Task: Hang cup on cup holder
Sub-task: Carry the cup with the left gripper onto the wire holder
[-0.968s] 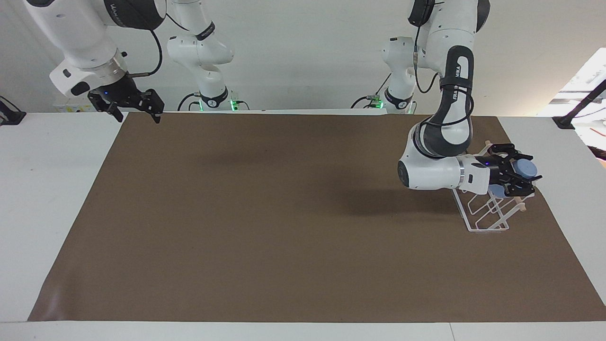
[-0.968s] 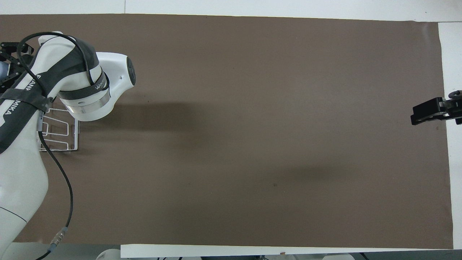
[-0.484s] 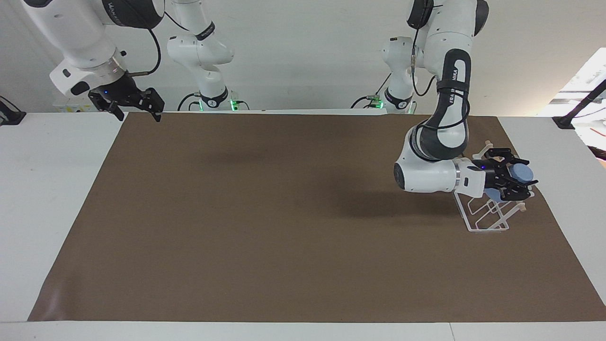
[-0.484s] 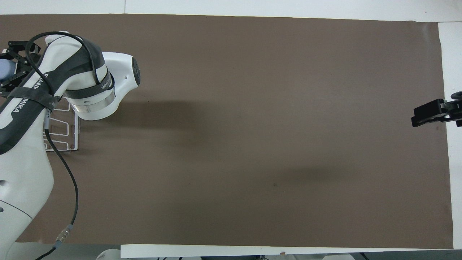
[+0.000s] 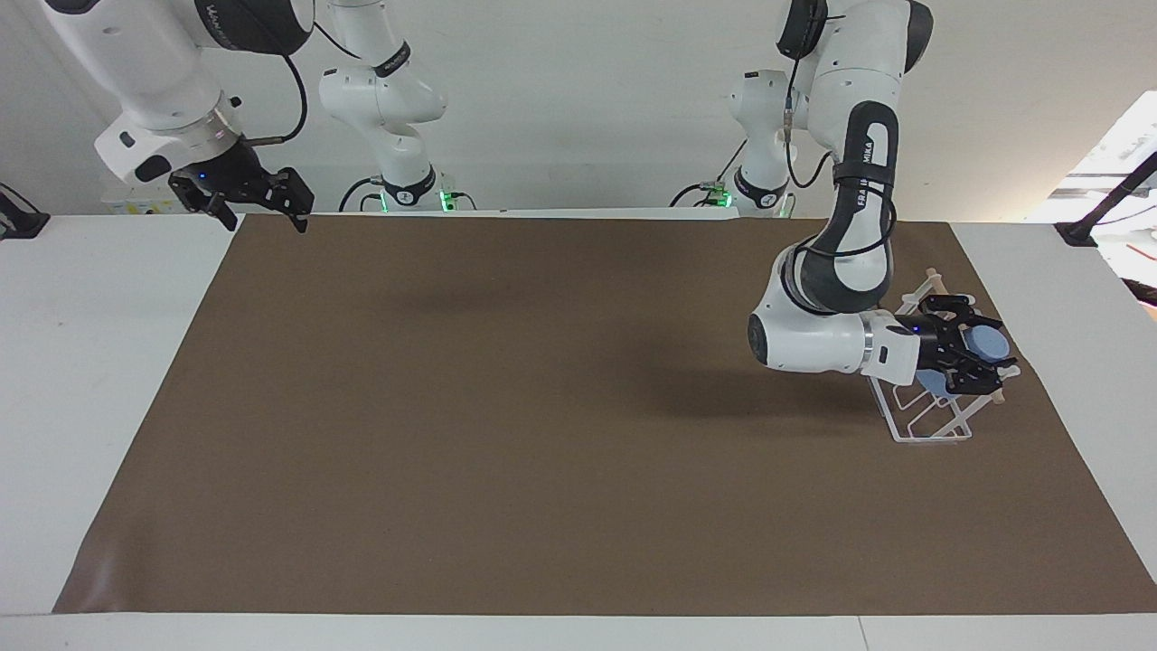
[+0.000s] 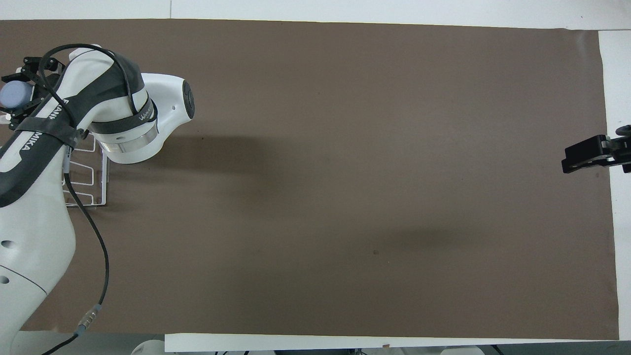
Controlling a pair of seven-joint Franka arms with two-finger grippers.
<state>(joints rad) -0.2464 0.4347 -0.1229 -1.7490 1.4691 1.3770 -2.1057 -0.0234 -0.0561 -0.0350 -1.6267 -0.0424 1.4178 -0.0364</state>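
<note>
The cup holder [image 5: 929, 423], a white wire rack with a thin wooden rod across its top, stands on the brown mat at the left arm's end of the table. It also shows in the overhead view [image 6: 91, 183], partly under the arm. My left gripper [image 5: 971, 354] is shut on the light-blue cup [image 5: 987, 343], held upside down just above the rack's prongs, close to the rod. In the overhead view the cup [image 6: 12, 93] shows between the fingers of the left gripper [image 6: 19, 91]. My right gripper [image 5: 258, 204] waits open and empty over the middle of the mat's short edge at its end of the table, and its tip shows in the overhead view [image 6: 586, 154].
A brown mat [image 5: 542, 434] covers most of the white table [image 5: 99, 362]. The left arm's forearm and elbow [image 5: 804, 339] hang low over the mat beside the rack.
My left gripper has come down a little with the cup and shifted slightly toward the right arm's end, closer onto the rack. The right arm has not moved.
</note>
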